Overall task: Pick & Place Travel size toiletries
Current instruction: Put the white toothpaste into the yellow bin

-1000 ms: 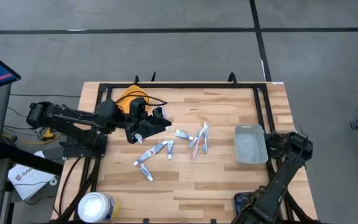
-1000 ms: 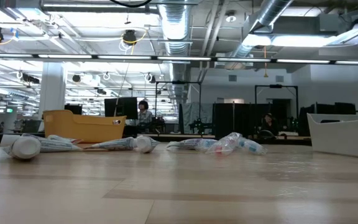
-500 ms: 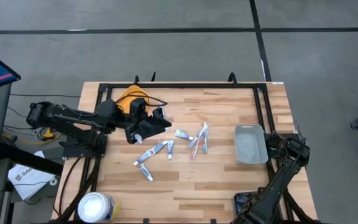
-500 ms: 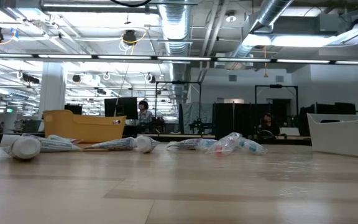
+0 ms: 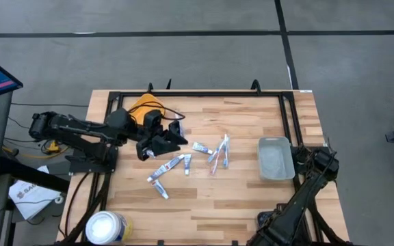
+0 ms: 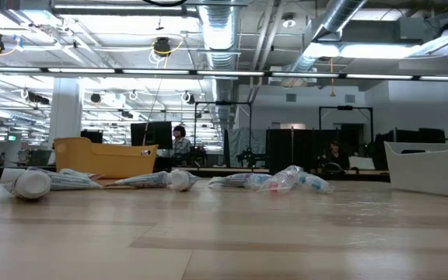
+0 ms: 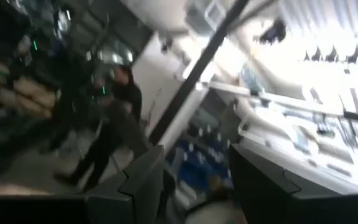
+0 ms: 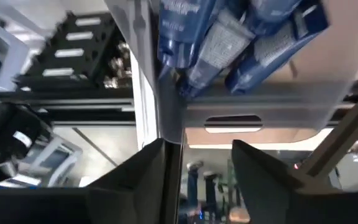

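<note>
Several travel size toiletries, small white tubes with blue print (image 5: 172, 166), (image 5: 217, 153), lie loose on the wooden table; the low view shows them lying flat (image 6: 274, 180). More blue and white tubes (image 8: 229, 37) lie in a box at the table's near right corner. My left gripper (image 5: 176, 134) hovers open beside the yellow bin (image 5: 144, 106), left of the loose tubes; its fingers (image 7: 145, 180) have nothing between them. My right gripper (image 8: 197, 149) stands open by that box.
A big white round tub (image 5: 107, 226) stands on the table's near left corner. The yellow bin (image 6: 103, 155) sits at the far left with a cable beside it. A black frame (image 5: 204, 94) runs along the table's far and right edges. People show in the room behind.
My left gripper has shifted slightly and turned a little beside the yellow bin. My right arm has shifted a little by the box at the table's near right corner. The loose tubes have stayed in place.
</note>
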### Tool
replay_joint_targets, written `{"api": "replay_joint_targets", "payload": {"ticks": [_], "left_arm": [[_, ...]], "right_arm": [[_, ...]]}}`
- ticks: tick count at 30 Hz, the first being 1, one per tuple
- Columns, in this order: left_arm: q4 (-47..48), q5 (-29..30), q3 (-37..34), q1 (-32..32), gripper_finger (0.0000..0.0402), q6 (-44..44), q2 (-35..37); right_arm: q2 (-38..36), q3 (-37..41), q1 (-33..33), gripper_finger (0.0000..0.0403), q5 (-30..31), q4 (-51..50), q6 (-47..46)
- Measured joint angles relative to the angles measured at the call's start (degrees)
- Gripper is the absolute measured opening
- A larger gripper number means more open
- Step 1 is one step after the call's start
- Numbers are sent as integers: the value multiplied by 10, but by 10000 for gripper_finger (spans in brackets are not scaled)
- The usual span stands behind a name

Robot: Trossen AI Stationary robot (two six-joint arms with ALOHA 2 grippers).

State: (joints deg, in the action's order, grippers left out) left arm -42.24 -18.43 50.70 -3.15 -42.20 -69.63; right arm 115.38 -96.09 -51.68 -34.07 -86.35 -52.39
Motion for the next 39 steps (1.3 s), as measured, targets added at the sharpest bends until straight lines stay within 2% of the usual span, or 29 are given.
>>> {"api": "replay_joint_targets", "payload": {"ticks": [3, 6, 11, 14, 17, 21, 28, 34, 39], "left_arm": [[97, -37, 1, 3, 173, 31, 14], [239, -39, 1, 0, 170, 100, 37], [483, 45, 0, -17, 168, 199, 59], [598, 96, 0, -31, 170, 248, 58], [673, 158, -1, -47, 181, 257, 45], [689, 195, -35, -58, 209, 236, 36], [691, 200, -109, -58, 254, 151, 15], [694, 202, -155, -60, 253, 115, 12], [693, 243, -182, -79, 242, 112, 12]], "right_arm": [[-24, -8, 14, 205, 43, -1, -7], [-66, -13, 28, 222, 110, -1, -52], [-151, -13, 43, 228, 241, -3, -163], [-195, -13, 49, 225, 326, -2, -213], [-224, -13, 54, 222, 392, -2, -243], [-244, -13, 60, 222, 445, -3, -251], [-237, -13, 73, 221, 462, -8, -211], [-223, -10, 81, 221, 461, -14, -192], [-223, 4, 89, 221, 461, -11, -201]]}}
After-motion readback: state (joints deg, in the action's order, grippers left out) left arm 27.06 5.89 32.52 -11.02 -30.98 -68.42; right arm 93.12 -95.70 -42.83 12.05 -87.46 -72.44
